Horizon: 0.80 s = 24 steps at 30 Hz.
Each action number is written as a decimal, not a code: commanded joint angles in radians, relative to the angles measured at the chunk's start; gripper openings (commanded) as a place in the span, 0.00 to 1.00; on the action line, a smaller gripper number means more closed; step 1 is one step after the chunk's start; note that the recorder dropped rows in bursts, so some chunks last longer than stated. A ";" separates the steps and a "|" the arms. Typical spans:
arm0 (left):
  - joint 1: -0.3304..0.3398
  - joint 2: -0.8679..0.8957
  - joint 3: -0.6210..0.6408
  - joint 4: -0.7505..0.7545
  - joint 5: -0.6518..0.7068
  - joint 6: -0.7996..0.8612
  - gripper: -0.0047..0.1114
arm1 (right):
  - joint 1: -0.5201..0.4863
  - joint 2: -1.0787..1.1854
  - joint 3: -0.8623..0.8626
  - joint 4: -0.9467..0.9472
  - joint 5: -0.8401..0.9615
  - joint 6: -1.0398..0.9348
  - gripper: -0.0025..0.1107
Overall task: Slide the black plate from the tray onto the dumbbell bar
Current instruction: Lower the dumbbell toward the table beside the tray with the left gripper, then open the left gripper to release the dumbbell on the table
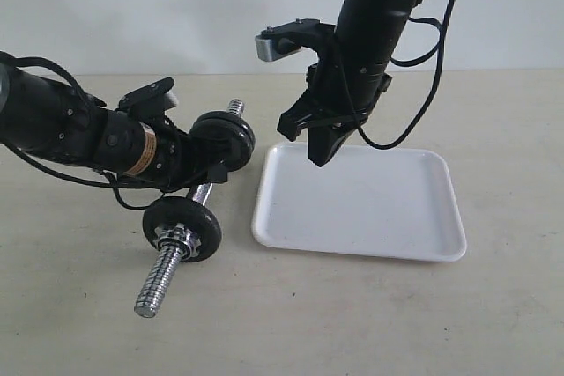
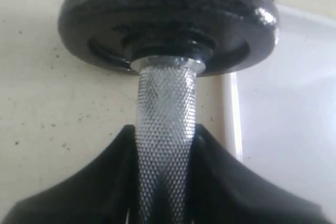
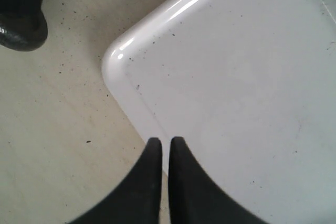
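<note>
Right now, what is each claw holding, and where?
The left claw clamps the bar on its knurled middle. The right claw is shut and holds nothing, over the tray's edge.

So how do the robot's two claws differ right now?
The left claw is clamped around the rough middle of the bar, while the right claw holds nothing and its fingers are almost touching. The left claw reaches in low and sideways, while the right claw points downward above a corner of the white tray. Both are black with tapered fingers.
</note>
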<state>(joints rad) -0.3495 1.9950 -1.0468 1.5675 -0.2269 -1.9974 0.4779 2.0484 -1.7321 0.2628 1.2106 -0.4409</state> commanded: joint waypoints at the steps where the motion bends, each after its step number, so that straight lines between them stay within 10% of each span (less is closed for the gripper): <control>1: -0.001 -0.085 -0.035 -0.034 -0.028 0.025 0.08 | -0.001 -0.015 -0.004 -0.003 0.007 -0.005 0.02; 12: -0.001 -0.085 -0.035 -0.034 -0.030 0.031 0.34 | -0.001 -0.015 -0.004 -0.003 0.009 -0.005 0.02; 24: -0.001 -0.085 -0.035 -0.034 -0.030 0.031 0.35 | -0.001 -0.015 -0.004 -0.003 0.010 -0.005 0.02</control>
<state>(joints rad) -0.3493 1.9121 -1.0814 1.5396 -0.2549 -1.9731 0.4779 2.0484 -1.7321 0.2628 1.2145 -0.4409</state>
